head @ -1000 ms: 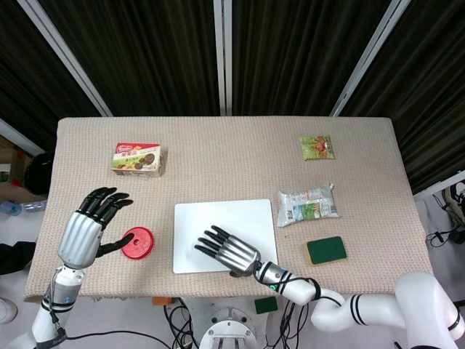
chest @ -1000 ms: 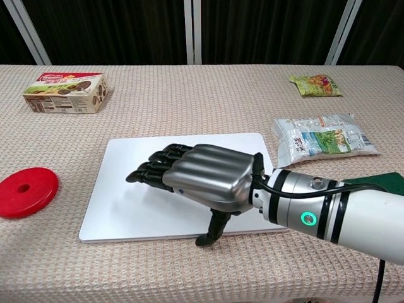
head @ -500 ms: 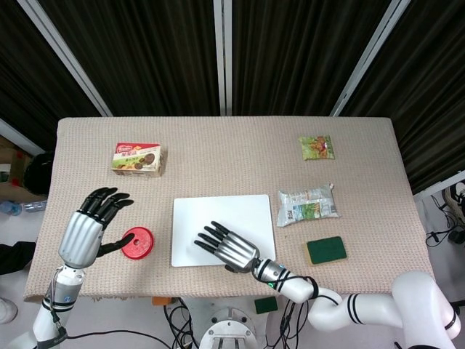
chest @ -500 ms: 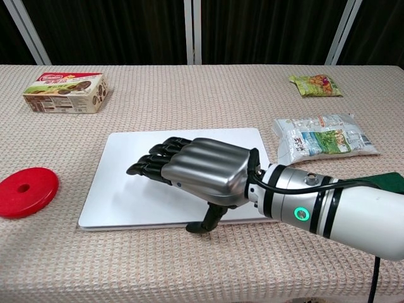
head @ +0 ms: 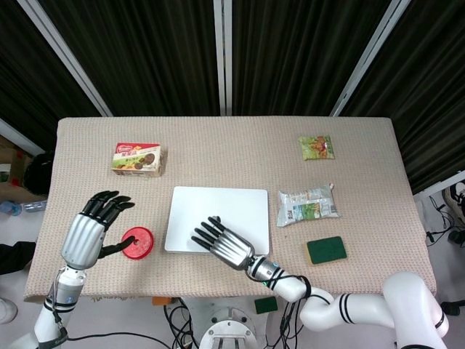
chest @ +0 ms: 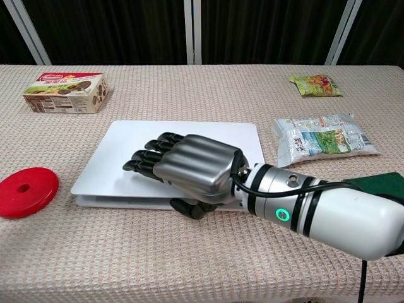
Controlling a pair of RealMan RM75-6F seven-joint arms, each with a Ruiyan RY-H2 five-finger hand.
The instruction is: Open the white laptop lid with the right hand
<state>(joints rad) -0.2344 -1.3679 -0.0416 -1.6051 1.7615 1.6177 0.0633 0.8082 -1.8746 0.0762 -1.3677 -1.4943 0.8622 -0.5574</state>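
The white laptop lies in the middle of the table, and its lid's front edge is lifted a little off the base in the chest view. My right hand holds the lid at that front edge. Its fingers lie spread on top and the thumb is tucked under the edge. My left hand hovers with fingers apart at the table's left side, beside a red disc, holding nothing.
A cookie box stands at the back left. A white snack bag and a green sponge lie right of the laptop. A small green packet lies at the back right. The red disc sits left of the laptop.
The thumb has slid under the laptop's front edge and the lid has risen off the base. The laptop shifted slightly left and away. The left hand barely moved.
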